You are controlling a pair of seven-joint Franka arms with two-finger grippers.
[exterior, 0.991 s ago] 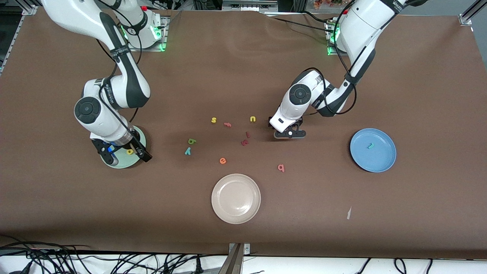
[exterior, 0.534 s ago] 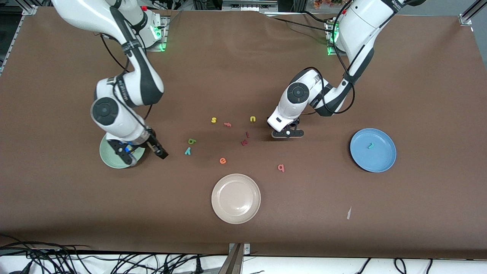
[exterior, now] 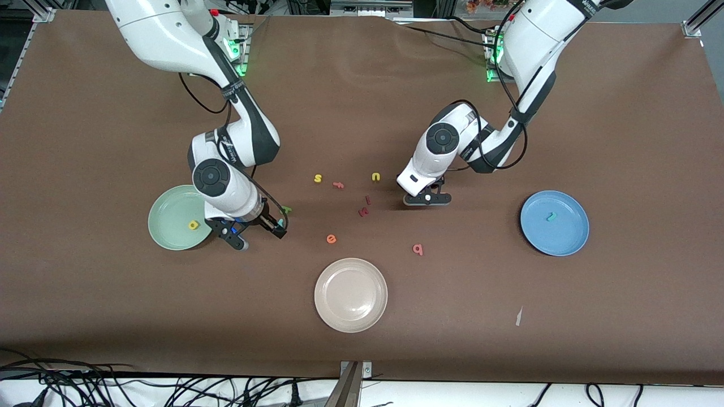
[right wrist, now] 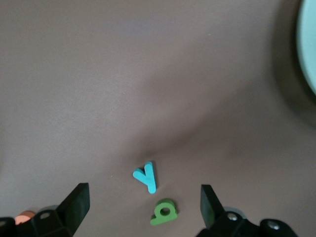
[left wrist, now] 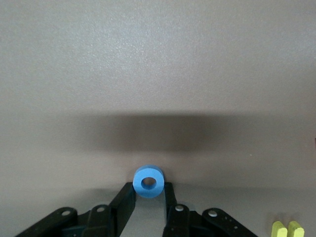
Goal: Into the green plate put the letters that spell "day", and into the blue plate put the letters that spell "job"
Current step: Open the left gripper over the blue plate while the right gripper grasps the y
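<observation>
Left gripper (left wrist: 149, 200) grips blue "o" (left wrist: 148, 180), seemingly just above table

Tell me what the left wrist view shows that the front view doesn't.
Only the left wrist view: the blue "o" at the left hand's fingertips, a finger against each side; from the front the hand covers it.

Only the front view: the green plate holding a yellow letter, the blue plate holding the teal "j", the beige plate, and the open right hand over the table beside the green plate.

Both: the left hand, the brown table, and probably the yellow "u".
</observation>
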